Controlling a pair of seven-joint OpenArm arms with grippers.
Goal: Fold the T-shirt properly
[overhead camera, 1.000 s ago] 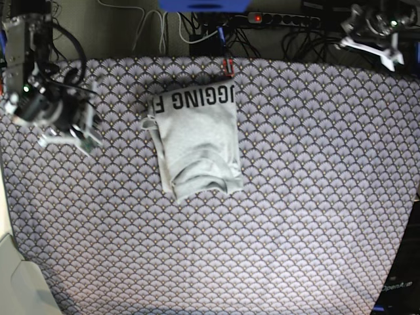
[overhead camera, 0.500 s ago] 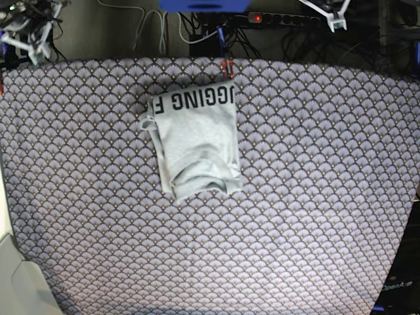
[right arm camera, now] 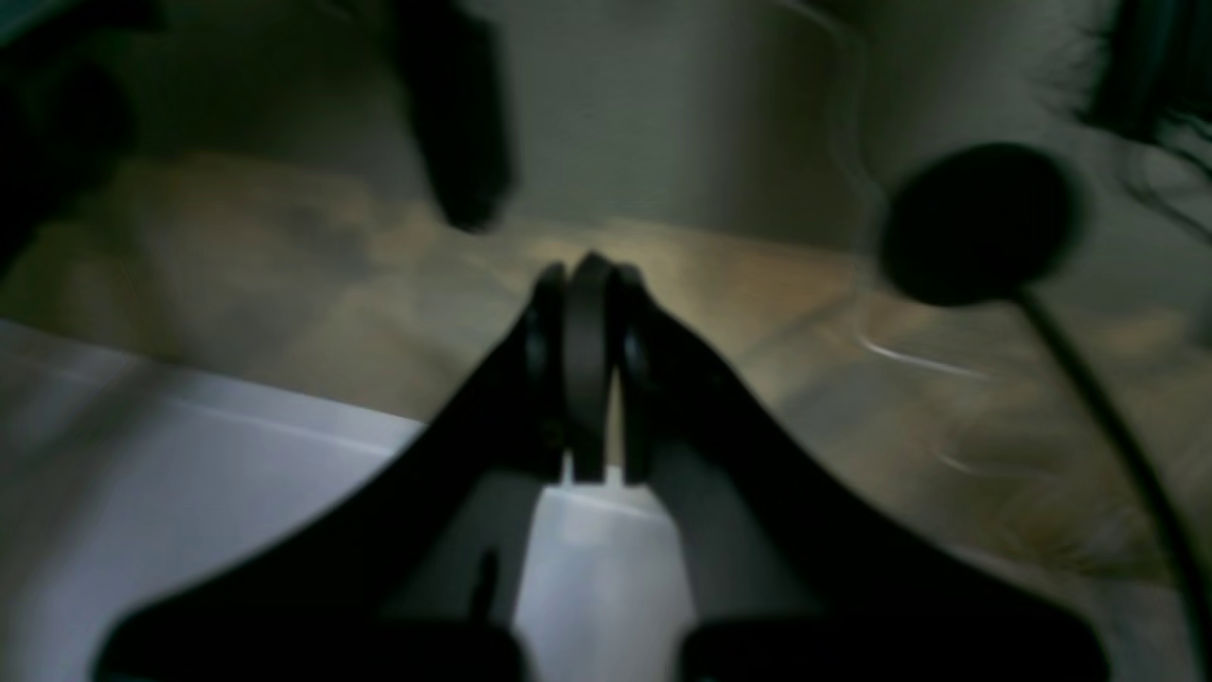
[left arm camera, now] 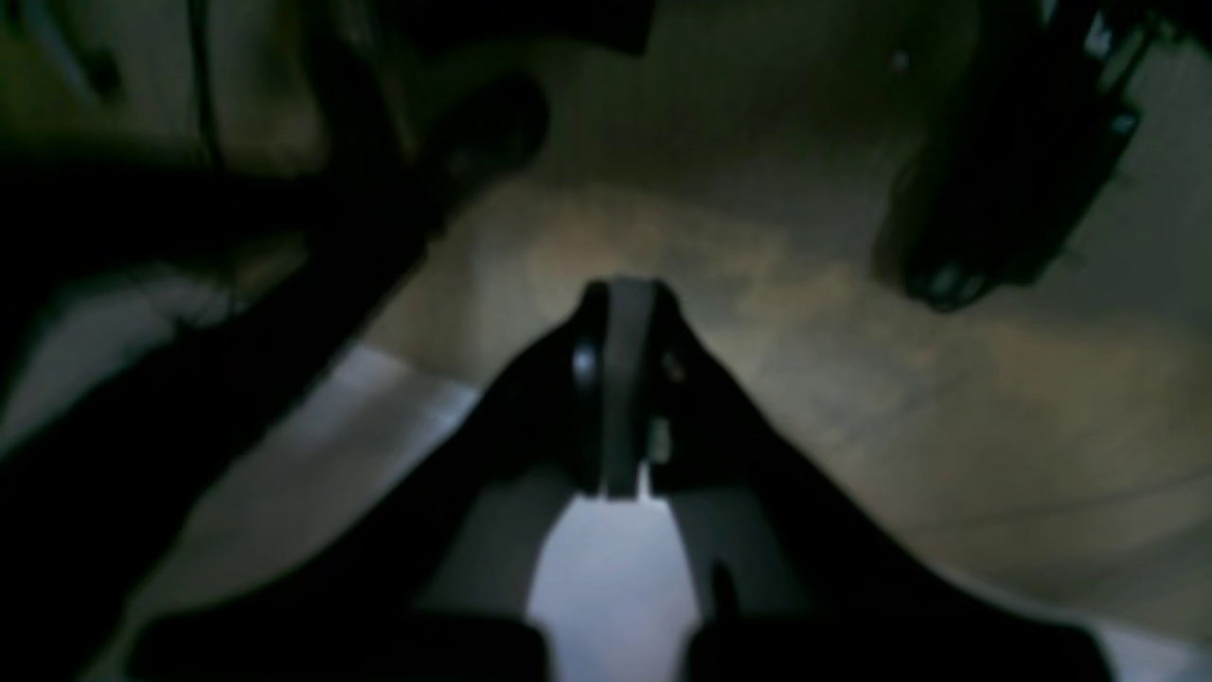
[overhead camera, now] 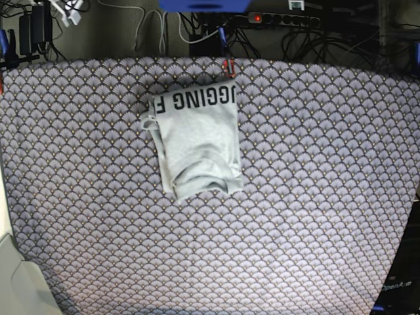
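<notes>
The T-shirt [overhead camera: 199, 141] lies folded into a narrow rectangle at the table's far middle. A strip of black lettering faces up along its far edge, and its near end is rumpled. Both arms are drawn back behind the table, well away from the cloth. A white tip of my right gripper [overhead camera: 67, 8] shows at the top left corner of the base view. In the wrist views my left gripper [left arm camera: 620, 289] and my right gripper [right arm camera: 587, 267] are both shut on nothing, over the floor beyond the table's edge.
The scallop-patterned tablecloth [overhead camera: 315, 197] covers the whole table. A red clip [overhead camera: 228, 67] sits on the far edge just behind the shirt. A power strip [overhead camera: 282, 18] and cables lie behind the table. A pale object [overhead camera: 20, 282] stands at the near left corner.
Both arms have moved down and back, almost out of the base view. The left gripper has closed. The T-shirt has not moved.
</notes>
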